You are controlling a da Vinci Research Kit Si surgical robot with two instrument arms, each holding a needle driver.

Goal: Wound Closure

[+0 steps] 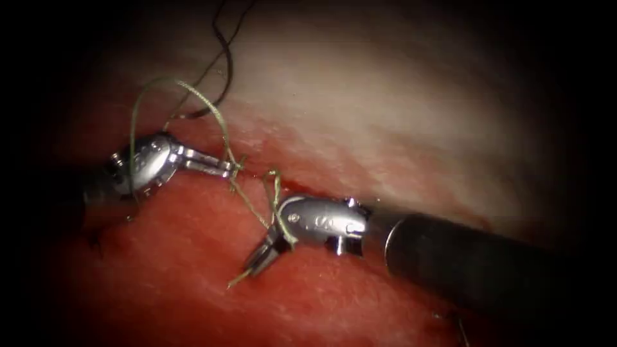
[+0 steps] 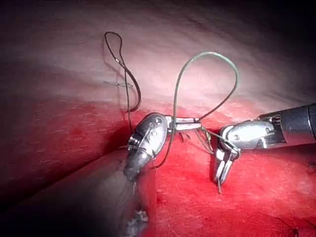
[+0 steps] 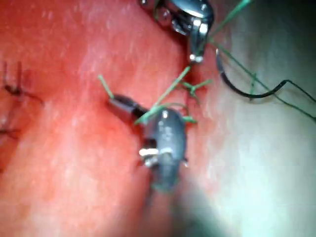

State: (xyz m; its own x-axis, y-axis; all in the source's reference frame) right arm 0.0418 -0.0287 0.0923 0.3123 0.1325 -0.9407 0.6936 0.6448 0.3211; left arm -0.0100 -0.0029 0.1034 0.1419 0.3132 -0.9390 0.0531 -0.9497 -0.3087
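1. The left hand (image 1: 222, 167) lies just left of the cut (image 1: 283, 182), its jaws together and clamped on the green thread (image 1: 218, 122) beside a small knot (image 1: 236, 167) at the wound edge.
2. From that grip the thread rises in a tall loop above the cut and falls back across the left hand's body; where its far end goes behind the tool cannot be made out.
3. The right hand (image 1: 260, 257) sits just below the cut, tip angled down over the red-stained tissue (image 1: 360, 109). Its jaws are clamped on a short green thread tail (image 1: 239, 278), which pokes out past the tip.
4. Thread wraps around the right hand's wrist, so how many turns lie there is hard to count.
5. The needle (image 2: 131, 84), a dark curve, rests on the pale tissue above the cut, held by neither hand. Whether its point is in the tissue cannot be told; in the endoscope view the thread beyond it runs out of the lit area.
6. In the right wrist view, dark earlier stitches (image 3: 15, 89) show on the tissue, well apart from the cut, too blurred to detail.
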